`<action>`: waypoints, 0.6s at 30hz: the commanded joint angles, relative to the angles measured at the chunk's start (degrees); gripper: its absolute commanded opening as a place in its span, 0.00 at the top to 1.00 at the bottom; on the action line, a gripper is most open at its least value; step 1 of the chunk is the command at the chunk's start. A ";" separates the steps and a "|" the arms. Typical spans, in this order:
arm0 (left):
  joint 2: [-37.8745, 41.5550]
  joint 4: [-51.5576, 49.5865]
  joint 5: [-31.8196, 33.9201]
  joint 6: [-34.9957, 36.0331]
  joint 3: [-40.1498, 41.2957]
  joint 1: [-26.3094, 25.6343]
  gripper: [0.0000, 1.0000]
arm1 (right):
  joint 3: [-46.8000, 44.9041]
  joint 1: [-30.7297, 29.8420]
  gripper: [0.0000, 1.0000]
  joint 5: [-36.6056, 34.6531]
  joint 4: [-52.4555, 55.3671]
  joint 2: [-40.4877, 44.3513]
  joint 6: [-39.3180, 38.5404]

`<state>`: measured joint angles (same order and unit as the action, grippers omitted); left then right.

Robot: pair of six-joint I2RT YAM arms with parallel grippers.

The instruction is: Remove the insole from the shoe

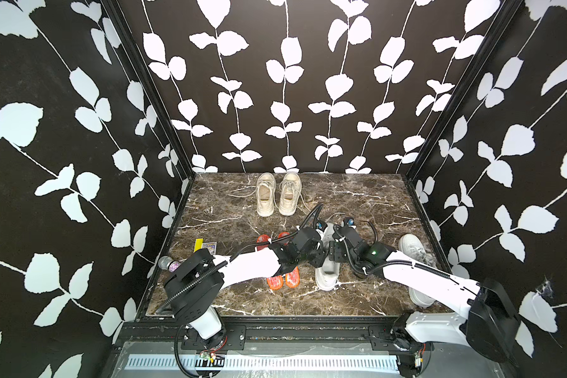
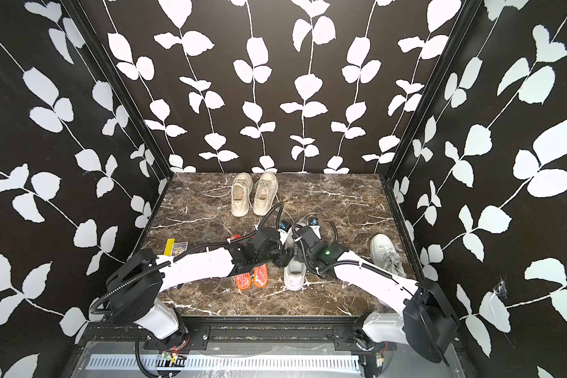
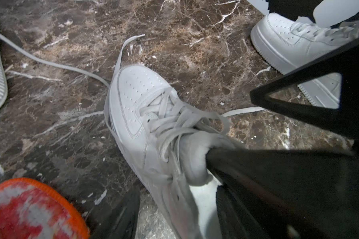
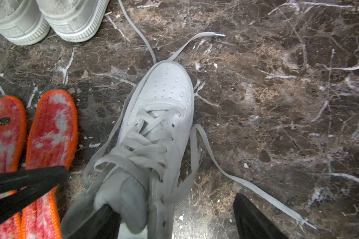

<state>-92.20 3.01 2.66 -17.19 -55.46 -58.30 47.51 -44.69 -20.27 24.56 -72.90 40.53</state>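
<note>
Straddling the collar of the white low-top sneaker [image 1: 327, 275], the left gripper [image 1: 321, 260] and right gripper [image 1: 335, 253] both have jaws apart, gripping nothing, with a black finger [image 3: 257, 175] pressing the tongue [image 3: 195, 157], the insole [image 2: 296, 269] inside the sneaker between them and 2 orange insoles [image 4: 52, 128] just outside the left jaws.

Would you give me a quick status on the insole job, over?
Left pincer open, one finger inside the white shoe; right pincer open over it. Two orange insoles in sight on the table. Tongue and laces crowd the opening.
</note>
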 commanded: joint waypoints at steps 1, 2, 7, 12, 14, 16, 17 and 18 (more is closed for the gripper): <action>-1.31 2.19 -2.39 0.81 -2.02 -0.10 0.37 | 1.71 0.21 0.17 -1.62 -2.91 0.51 0.85; -1.88 2.67 -2.69 0.53 -2.26 0.09 0.36 | 1.63 0.26 0.17 -1.45 -2.98 0.67 0.78; -4.31 5.84 -5.57 -1.26 -3.10 1.17 0.35 | 0.75 0.38 0.18 -1.02 -3.41 1.12 0.91; -5.89 6.42 -6.04 -1.36 -4.68 1.31 0.35 | 0.47 0.48 0.25 -0.02 -3.83 1.19 0.93; -6.44 6.81 -5.93 -1.69 -5.12 1.57 0.36 | 0.31 0.47 0.26 0.31 -3.99 1.32 0.96; -6.97 7.42 -6.37 -2.30 -5.68 2.00 0.37 | 0.31 0.43 0.27 0.58 -3.57 1.50 0.97; -7.20 7.62 -6.14 -2.48 -5.84 2.13 0.38 | 0.31 0.46 0.27 0.63 -3.23 1.67 1.05; -7.48 7.64 -5.76 -2.73 -6.12 2.35 0.39 | 0.22 0.48 0.28 0.64 -2.58 2.10 1.13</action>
<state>-99.53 6.13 -2.02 -18.85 -58.94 -56.29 47.51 -44.07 -20.69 24.16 -72.34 40.60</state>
